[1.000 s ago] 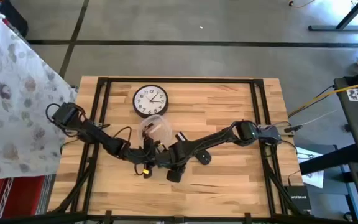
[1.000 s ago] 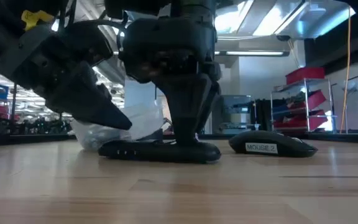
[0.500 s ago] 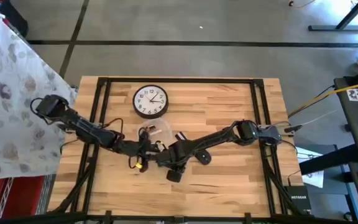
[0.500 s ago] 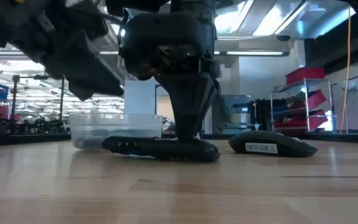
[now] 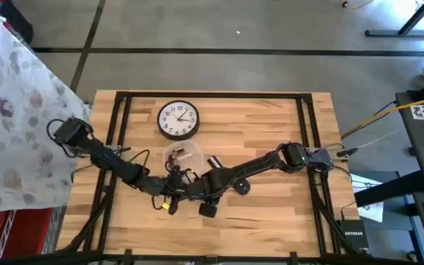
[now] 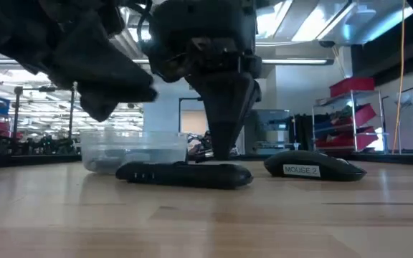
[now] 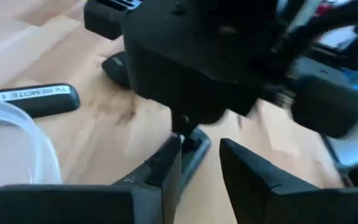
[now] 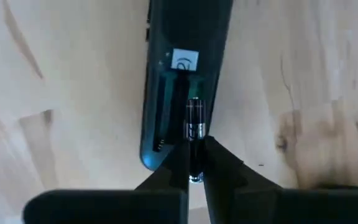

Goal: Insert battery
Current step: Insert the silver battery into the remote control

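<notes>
A black remote [image 8: 182,81] lies back up on the table, its battery compartment [image 8: 169,99] open; the low view shows it as remote [image 6: 185,174]. My right gripper [image 8: 194,171] stands over it, pointing down, shut on a small battery [image 8: 194,121]; in the high view this right gripper [image 5: 199,190] sits mid-table. My left gripper [image 7: 201,171] hovers open just left of the remote [image 7: 193,152], raised off the table, as left gripper [image 6: 131,86] in the low view. The loose cover [image 7: 36,99] lies flat beside a clear tub [image 6: 131,150]. My right gripper pinches the battery between its two fingertips [image 8: 219,163], at the end nearest the wrist [image 8: 194,167]. The fingers come from above, pointing down, and the battery runs on along them. Its free end [image 8: 194,106] hangs over the open compartment; whether it touches the remote cannot be told.
A wall clock [image 5: 178,119] lies flat toward the far edge. A black mouse [image 6: 314,169] rests right of the remote. The clear tub [image 5: 185,154] stands between clock and remote. Bare wood lies toward the near edge.
My left gripper has risen from the remote's left end and hangs above it. My right gripper has lifted slightly, so its fingertips stand a little higher over the remote. The remote has stayed in place.
</notes>
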You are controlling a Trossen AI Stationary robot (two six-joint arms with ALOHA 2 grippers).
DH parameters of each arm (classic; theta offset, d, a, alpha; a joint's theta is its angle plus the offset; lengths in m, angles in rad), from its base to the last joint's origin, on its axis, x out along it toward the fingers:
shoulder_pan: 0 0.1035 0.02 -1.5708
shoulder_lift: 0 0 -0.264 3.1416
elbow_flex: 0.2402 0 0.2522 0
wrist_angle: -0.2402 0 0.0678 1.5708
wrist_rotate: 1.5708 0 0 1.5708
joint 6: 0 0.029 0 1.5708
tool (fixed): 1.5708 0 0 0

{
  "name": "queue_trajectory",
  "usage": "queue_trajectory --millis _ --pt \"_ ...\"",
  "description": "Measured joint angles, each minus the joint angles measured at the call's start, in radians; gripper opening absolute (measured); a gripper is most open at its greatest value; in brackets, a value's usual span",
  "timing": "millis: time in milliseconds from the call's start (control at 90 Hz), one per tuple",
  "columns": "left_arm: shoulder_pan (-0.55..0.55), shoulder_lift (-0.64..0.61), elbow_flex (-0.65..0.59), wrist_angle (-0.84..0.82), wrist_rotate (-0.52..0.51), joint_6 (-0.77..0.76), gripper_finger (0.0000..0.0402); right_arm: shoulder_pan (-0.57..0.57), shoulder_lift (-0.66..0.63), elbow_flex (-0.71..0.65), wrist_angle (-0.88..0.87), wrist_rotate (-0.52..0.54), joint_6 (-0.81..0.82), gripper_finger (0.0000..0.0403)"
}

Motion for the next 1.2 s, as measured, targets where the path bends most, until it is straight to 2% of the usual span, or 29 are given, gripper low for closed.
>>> queue_trajectory --millis 133,267,411,689,878,1089,1200 --pt "-0.001 0.078 0.078 -0.101 -0.003 -0.005 0.0089 -0.004 0.000 0.000 0.032 -0.001 0.026 0.0001" --pt "-0.001 0.140 0.142 -0.187 -0.062 -0.007 0.0079 -0.011 0.000 -0.008 0.017 -0.012 0.044 0.0001" --pt "0.005 0.148 0.151 -0.271 -0.096 -0.060 0.0076 -0.021 -0.002 -0.048 0.036 -0.045 0.052 0.0001" --pt "0.010 0.146 0.153 -0.335 -0.082 -0.096 0.0075 -0.023 -0.003 -0.061 0.067 -0.053 0.060 0.0001" --pt "-0.003 0.090 0.155 -0.365 -0.053 -0.081 0.0075 -0.020 -0.003 -0.061 0.069 -0.047 0.055 0.0001" --pt "0.006 -0.048 0.155 -0.521 -0.054 -0.059 0.0075 -0.020 -0.003 -0.061 0.071 -0.047 0.051 0.0001" --pt "0.000 -0.062 0.156 -0.546 -0.018 -0.035 0.0075 -0.019 -0.003 -0.061 0.072 -0.059 0.018 0.0001"
